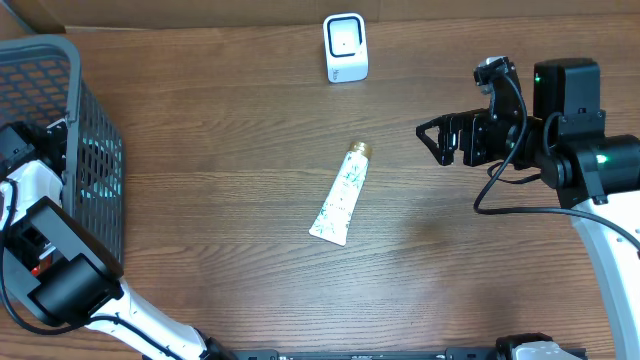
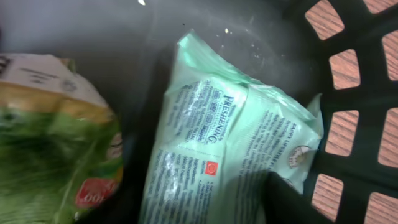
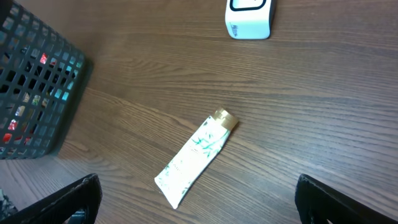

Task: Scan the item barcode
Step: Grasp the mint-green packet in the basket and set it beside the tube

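Left gripper is hanging inside the black basket (image 1: 100, 150) at the left edge, over a green wipes pack (image 2: 230, 143); its fingers are about half open, but I cannot tell whether they are moving. In the centre the white tube (image 1: 341, 196) is lying below the scanner (image 1: 346, 47). Right gripper (image 1: 431, 142) is hovering at the right, fingers wide apart

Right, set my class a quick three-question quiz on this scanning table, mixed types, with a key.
1. True or false: the tube lies on the table, outside the black basket.
2. The tube's gold cap points toward: A) the white scanner, B) the basket, C) the near table edge.
3. Fill in: the right tool is ____ and holds nothing.
Key: 1 true; 2 A; 3 open.
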